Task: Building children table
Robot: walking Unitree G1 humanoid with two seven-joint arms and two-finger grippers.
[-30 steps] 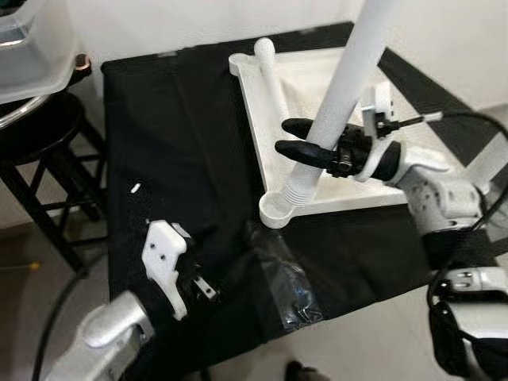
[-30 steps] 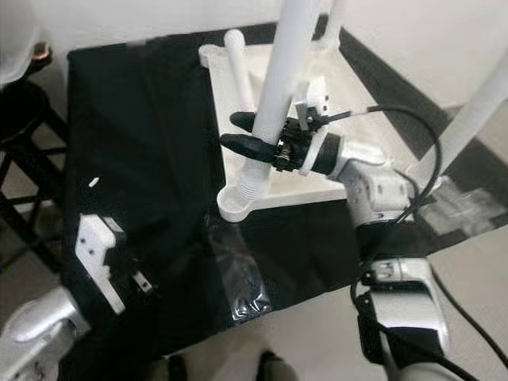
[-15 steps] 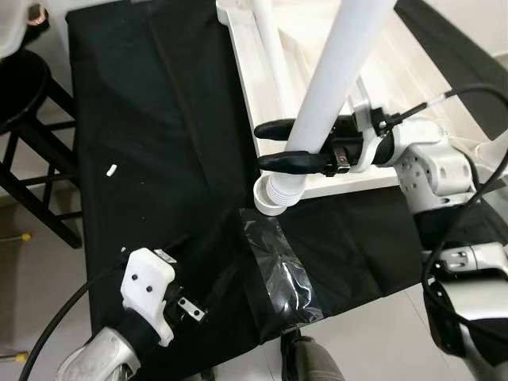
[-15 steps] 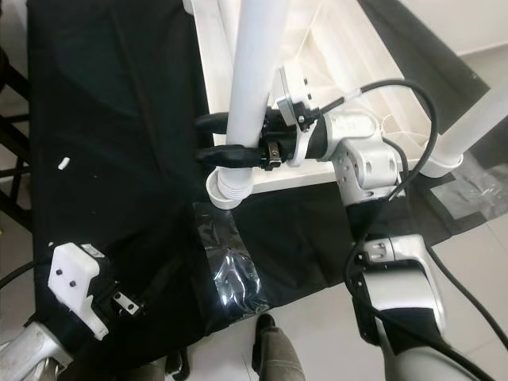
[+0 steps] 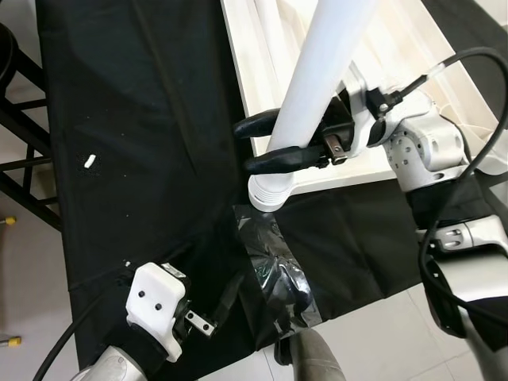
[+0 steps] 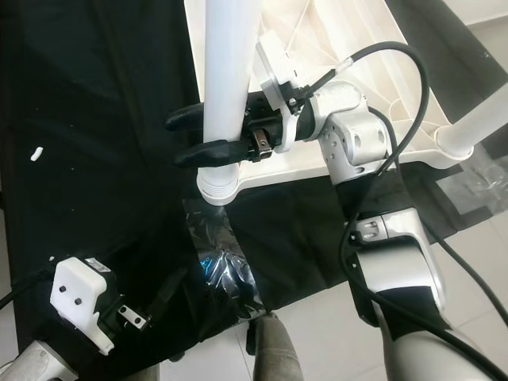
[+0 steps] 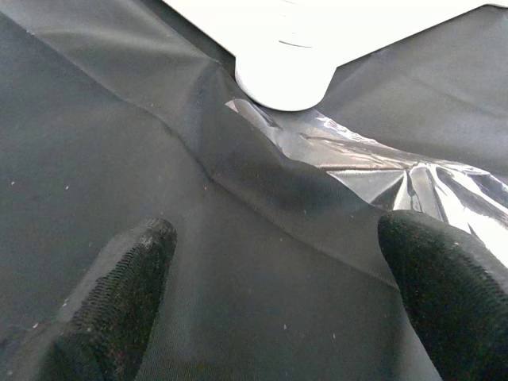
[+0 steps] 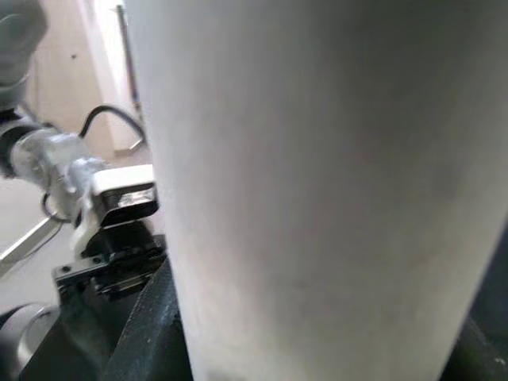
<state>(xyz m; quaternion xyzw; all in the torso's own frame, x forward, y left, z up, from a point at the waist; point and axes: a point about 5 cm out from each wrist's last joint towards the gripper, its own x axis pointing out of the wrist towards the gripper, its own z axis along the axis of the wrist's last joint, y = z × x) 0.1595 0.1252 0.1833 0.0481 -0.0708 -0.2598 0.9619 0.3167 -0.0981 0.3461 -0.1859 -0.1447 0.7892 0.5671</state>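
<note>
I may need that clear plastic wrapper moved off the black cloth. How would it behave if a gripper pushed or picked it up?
The clear plastic wrapper looks crinkled and thin, so it is probably floppy and very light, likely to crumple rather than slide whole. Its glossy surface suggests it could slip between fingers. One end lies by the table's corner socket, so it might catch there.

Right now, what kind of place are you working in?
Probably a room in a home, set up as an assembly spot: a black cloth spread over a work surface, a white children's tabletop lying upside down with a leg in its corner socket, and pale tiled floor.
</note>
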